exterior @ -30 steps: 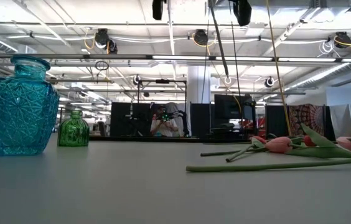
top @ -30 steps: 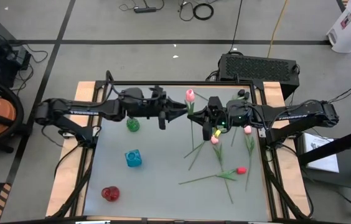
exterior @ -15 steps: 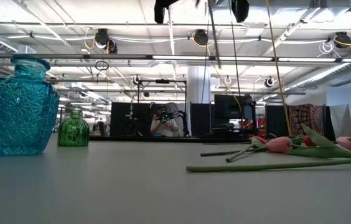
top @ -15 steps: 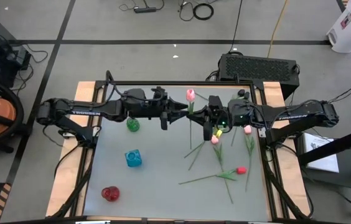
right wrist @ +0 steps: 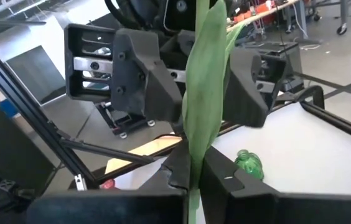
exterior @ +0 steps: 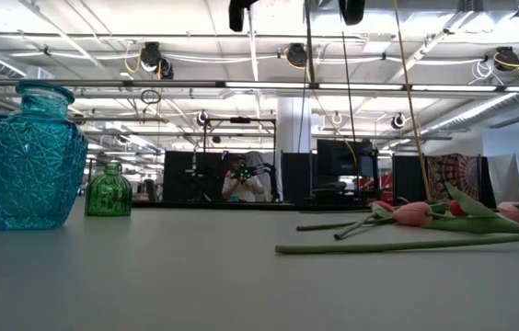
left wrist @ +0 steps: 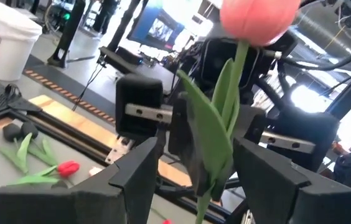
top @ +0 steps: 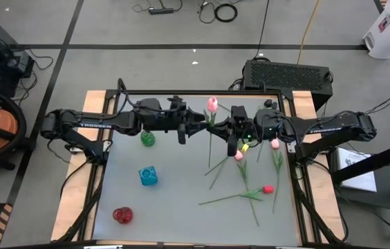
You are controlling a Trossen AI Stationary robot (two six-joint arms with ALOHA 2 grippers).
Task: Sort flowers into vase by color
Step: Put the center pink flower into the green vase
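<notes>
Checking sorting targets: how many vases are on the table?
3, none visibly hidden. Green vase at the far left, near the left arm; blue vase mid-left, nearer the camera; red vase at the near-left corner.

Overhead looking straight down on table; low camera sighting level across it; wrist cameras facing each other closely, both sharing the pink tulip.
</notes>
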